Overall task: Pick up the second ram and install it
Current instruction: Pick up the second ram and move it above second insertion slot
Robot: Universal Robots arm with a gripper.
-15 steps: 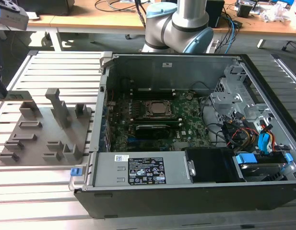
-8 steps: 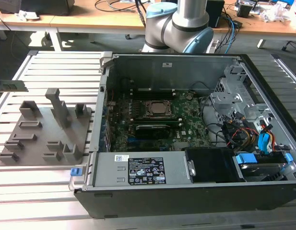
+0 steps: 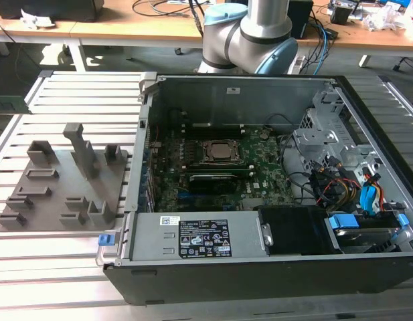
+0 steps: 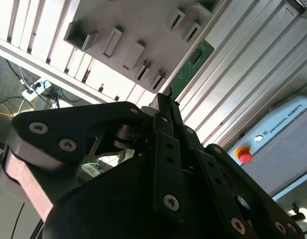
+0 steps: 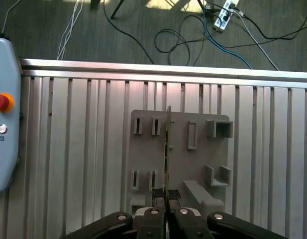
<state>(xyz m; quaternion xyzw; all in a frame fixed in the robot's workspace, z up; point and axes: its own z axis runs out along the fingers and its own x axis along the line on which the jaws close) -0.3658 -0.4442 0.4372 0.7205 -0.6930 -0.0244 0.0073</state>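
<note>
Fingers (image 5: 174, 195) are closed narrowly on one end of the second ram (image 5: 167, 149), a pad pressed on each flat face, so that the thin green stick projects straight out from between the tips. In the first wrist view it is seen edge-on, a fine line crossing the grey holder tray (image 5: 203, 149) between two columns of slots. In the second wrist view the same fingers (image 4: 163, 107) grip the second ram (image 4: 193, 64) at its near end, and its green face with small dark chips runs out over the tray's edge (image 4: 138, 20) and the slatted aluminium tabletop (image 4: 228, 74). Whether the stick's far end touches the tray cannot be told. A grey pendant with a red button (image 5: 0, 102) lies on the tabletop, well apart from the tray. In the exterior view the tray (image 3: 55, 187) sits beside an open computer case (image 3: 260, 267), its motherboard (image 3: 213, 180) exposed.
</note>
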